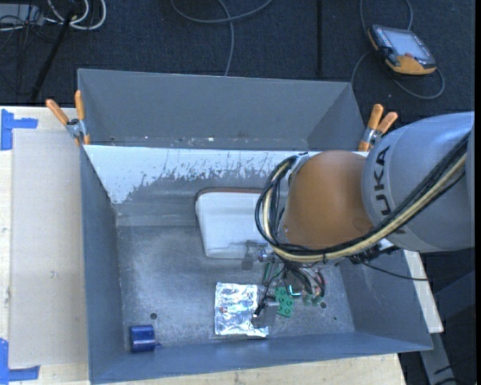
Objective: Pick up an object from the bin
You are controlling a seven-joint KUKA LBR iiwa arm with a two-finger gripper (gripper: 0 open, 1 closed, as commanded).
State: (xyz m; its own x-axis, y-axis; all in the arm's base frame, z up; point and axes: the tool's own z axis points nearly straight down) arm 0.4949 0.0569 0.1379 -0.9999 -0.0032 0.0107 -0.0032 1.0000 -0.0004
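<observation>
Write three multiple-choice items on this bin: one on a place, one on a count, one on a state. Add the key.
1. Where in the grey metal bin does the small blue plastic cylinder lie?
A) the view's lower left corner
B) the far right corner
C) outside the bin

2. How many loose things lie in the bin?
A) one
B) three
C) six

3. How does the crinkled silver foil packet lie?
A) flat on the floor
B) propped against the far wall
C) on top of the cylinder

Key:
1 A, it sits by the lower left walls.
2 B, the cylinder, the packet and a white rounded rectangular block.
3 A, it lies flat, with the gripper at its right edge.
</observation>
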